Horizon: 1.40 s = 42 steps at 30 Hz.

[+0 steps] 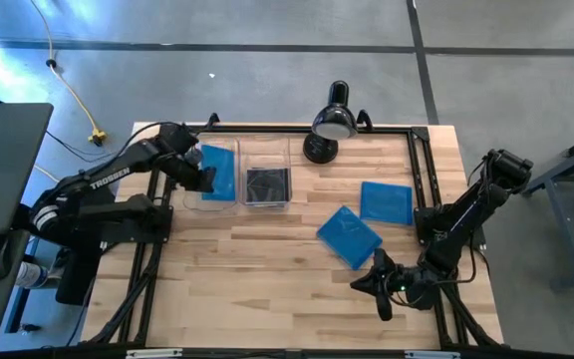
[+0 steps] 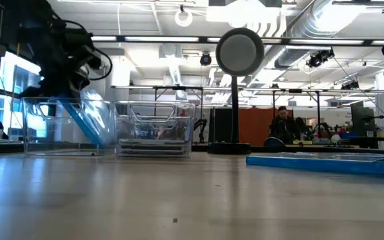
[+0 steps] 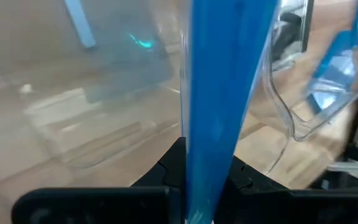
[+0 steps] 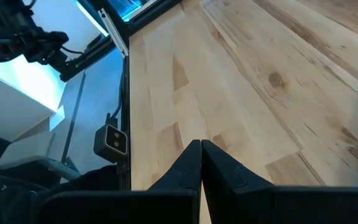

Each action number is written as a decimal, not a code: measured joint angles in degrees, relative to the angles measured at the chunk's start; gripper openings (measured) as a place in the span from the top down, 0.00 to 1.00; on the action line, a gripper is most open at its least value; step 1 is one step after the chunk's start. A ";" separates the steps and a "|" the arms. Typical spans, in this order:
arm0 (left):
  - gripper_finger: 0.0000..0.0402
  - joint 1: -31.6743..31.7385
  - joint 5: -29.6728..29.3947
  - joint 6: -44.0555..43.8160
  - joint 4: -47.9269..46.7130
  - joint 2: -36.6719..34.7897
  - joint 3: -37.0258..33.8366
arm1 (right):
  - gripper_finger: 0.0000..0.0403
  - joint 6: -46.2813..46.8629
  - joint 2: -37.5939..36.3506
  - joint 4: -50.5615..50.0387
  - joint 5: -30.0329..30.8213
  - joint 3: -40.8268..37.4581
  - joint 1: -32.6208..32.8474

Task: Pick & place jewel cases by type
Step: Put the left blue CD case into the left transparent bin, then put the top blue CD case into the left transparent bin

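Observation:
My left gripper is at the far left of the table, over the left clear bin, shut on a translucent blue jewel case that slants down inside that bin. The bin beside it holds dark jewel cases lying flat on its floor. Two more blue jewel cases lie flat on the table right of centre. My right gripper is shut and empty, low over the bare wood near the near right edge. My left gripper pinches the blue jewel case by its upper edge between its two fingers, one on each flat face. The fingers come from above and the table's left. The case hangs tilted inside the left bin, its lower end near the bin's floor.
A black desk lamp stands at the far edge, right of the bins. A black frame rail runs along the table's sides. Bare wood lies in the middle and near part of the table.

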 joint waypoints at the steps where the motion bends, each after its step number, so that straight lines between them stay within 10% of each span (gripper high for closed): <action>1: 0.91 0.34 1.12 0.00 1.24 0.08 -0.81 | 1.00 0.00 0.00 0.01 -0.19 0.00 0.00; 31: 0.51 1.51 1.29 4.55 1.66 3.34 -1.91 | 1.00 0.13 0.00 0.01 -0.39 0.00 0.00; 42: 0.50 1.50 -16.61 4.26 -7.81 3.32 7.19 | 1.00 0.00 0.00 0.02 0.05 0.00 0.00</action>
